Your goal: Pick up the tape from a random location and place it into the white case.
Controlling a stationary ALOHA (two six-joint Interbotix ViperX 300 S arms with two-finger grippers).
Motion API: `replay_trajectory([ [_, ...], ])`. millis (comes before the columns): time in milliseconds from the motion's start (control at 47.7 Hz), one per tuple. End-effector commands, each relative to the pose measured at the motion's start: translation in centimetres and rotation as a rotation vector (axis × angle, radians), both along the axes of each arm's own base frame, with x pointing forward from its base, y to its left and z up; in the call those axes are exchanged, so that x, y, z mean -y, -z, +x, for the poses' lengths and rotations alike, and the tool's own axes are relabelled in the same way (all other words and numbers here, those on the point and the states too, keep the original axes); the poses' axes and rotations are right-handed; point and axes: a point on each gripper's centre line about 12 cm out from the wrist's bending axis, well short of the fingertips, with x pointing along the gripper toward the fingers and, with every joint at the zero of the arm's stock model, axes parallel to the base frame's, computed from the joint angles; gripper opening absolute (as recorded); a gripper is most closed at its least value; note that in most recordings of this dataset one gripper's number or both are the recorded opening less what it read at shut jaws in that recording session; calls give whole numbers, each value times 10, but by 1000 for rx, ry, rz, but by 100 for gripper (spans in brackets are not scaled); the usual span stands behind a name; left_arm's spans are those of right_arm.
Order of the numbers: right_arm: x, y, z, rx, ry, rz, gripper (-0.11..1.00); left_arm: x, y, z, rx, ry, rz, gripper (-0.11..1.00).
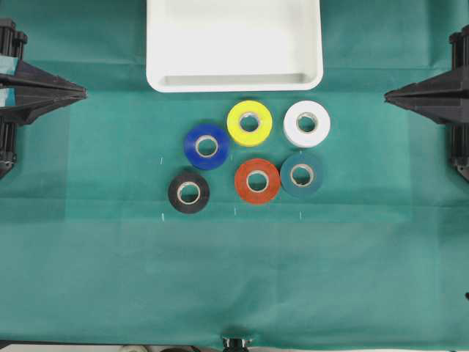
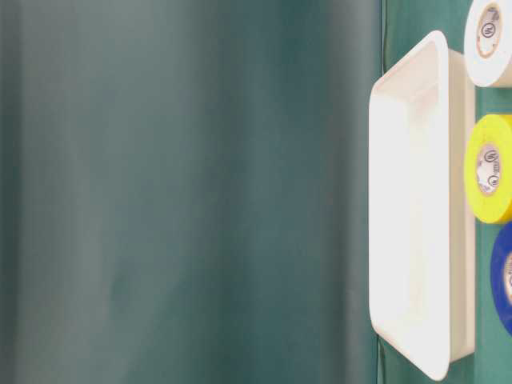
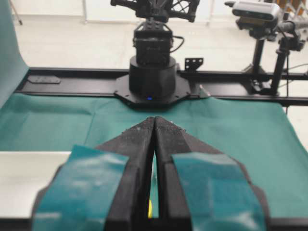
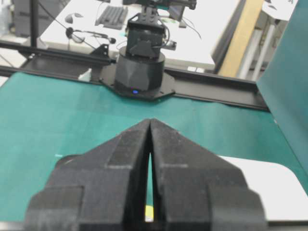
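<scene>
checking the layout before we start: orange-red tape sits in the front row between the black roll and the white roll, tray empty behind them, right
Not quite. In the overhead view the orange-red tape sits between the black roll and the dark teal roll; the white roll is in the row behind. The tray is empty behind them.

Six rolls on bench (image 1: 110, 279) below white case (image 1: 234, 79); tape (image 1: 257, 181) front-mid, btwn two rolls, grippers at sides.
</scene>
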Motion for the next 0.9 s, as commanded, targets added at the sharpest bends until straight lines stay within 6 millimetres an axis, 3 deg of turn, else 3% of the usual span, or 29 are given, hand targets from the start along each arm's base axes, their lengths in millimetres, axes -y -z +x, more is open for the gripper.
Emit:
replay_trajectory([
  [0,1,-14,4,28,5,3,0,0,-5,2,-9,-1,-8,2],
  [734,2,-13,5,-48,10,5,0,0,-5,3,-29,1,-11,2],
  [796,2,-12,5,-51,10,6,0,0,-5,3,-28,3,-11,6],
  [880,2,-13,5,-46,8,6,0,1,-5,3,-28,6,-14,23],
])
